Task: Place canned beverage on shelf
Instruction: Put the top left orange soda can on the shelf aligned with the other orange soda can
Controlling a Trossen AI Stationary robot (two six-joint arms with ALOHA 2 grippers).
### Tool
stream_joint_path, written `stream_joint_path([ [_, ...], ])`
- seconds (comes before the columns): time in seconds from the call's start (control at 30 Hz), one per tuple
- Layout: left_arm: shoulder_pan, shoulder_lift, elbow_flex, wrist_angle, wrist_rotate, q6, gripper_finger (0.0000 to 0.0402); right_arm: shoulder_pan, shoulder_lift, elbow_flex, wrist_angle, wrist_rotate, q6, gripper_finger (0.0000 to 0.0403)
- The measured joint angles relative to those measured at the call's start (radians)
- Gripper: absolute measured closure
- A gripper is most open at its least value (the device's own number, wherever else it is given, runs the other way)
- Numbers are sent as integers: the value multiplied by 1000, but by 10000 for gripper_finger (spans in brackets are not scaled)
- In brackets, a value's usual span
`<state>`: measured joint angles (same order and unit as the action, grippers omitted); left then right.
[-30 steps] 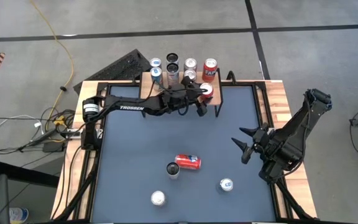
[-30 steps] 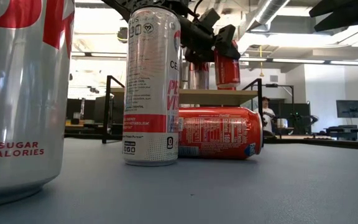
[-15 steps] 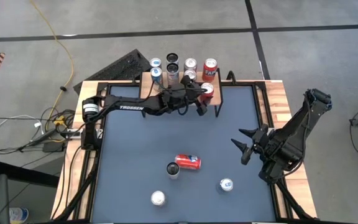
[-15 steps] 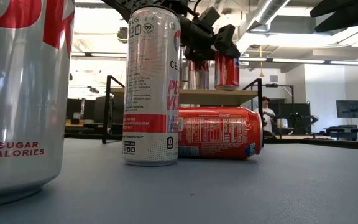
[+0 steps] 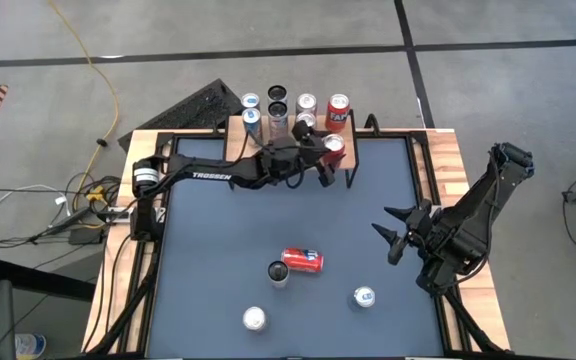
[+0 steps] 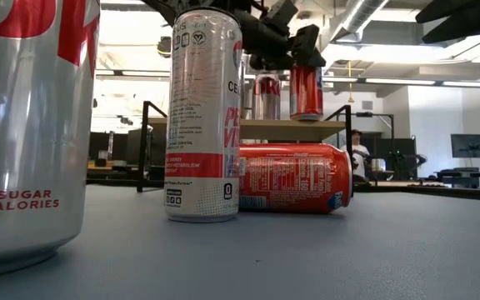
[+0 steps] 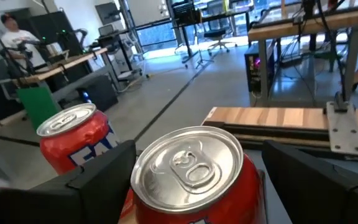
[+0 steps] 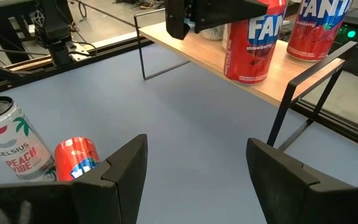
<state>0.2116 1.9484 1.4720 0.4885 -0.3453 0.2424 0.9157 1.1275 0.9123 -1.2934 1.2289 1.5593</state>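
Observation:
The shelf (image 5: 236,140) stands at the table's far edge, a light wooden top on thin black legs. A red can (image 7: 188,155) stands upright on its bottom near the shelf's right end (image 6: 307,92). My left gripper (image 5: 328,156) reaches level from the left and is open, one finger on each side of this can's upper part. Several more cans (image 5: 278,112) stand on the shelf behind it, among them a red Fanta can (image 7: 73,137). Over the table's right side my right gripper (image 5: 396,236) hangs open, nothing between its fingers (image 8: 110,177).
On the table's near half a red can (image 5: 302,260) lies on its side against a tall white can (image 5: 278,272). Two more cans (image 5: 255,318) (image 5: 365,296) stand nearer the front. Black rails (image 5: 408,150) frame the blue mat. People and desks show in the room beyond.
The red can between my left gripper's fingers has come down a little. It was slightly tilted just above the shelf's top and now stands upright on it. The left wrist has rolled slightly. My right arm has kept still.

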Motion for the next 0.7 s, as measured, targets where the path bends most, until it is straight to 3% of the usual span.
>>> stream_joint_path([
  [0.53, -11, 0, 143, -10, -43, 160, 66, 0, 0, 0, 15, -58, 2, 149],
  [0.7, -50, -27, 197, -104, -35, 197, 66, 0, 0, 0, 41, -58, -46, 149],
])
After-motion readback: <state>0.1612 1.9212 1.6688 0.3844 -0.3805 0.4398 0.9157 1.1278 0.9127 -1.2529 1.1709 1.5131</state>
